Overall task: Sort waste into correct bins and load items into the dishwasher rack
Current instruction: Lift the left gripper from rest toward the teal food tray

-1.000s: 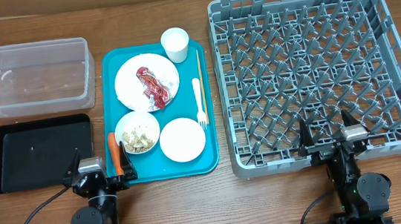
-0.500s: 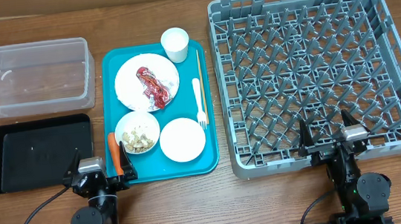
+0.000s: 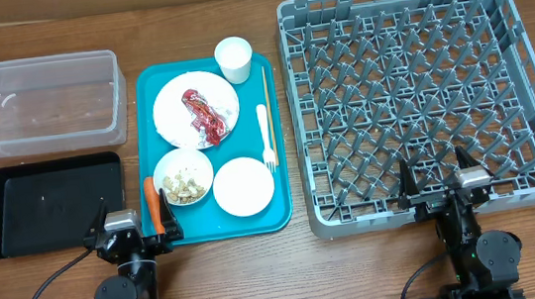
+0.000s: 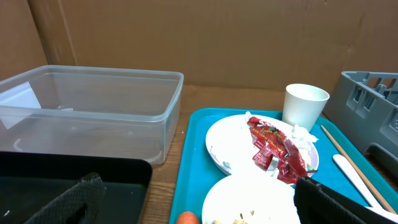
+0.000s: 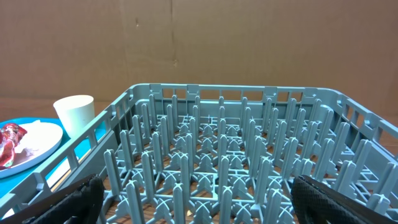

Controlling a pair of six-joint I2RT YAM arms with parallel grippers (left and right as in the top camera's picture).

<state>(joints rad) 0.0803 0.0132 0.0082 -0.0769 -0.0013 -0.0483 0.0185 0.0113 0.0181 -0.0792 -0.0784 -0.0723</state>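
Nothing sorted yet — left jaws, right jaws both wide open, empty; dishwasher rack bare, just ahead of right jaws; red wrapper, food scraps, plate on teal tray ahead of left jaws; clear tub, black tray unfilled — everything left.

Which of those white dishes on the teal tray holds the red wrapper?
The largest plate, next to the cup; the bowl holds food scraps and the smaller plate is bare.
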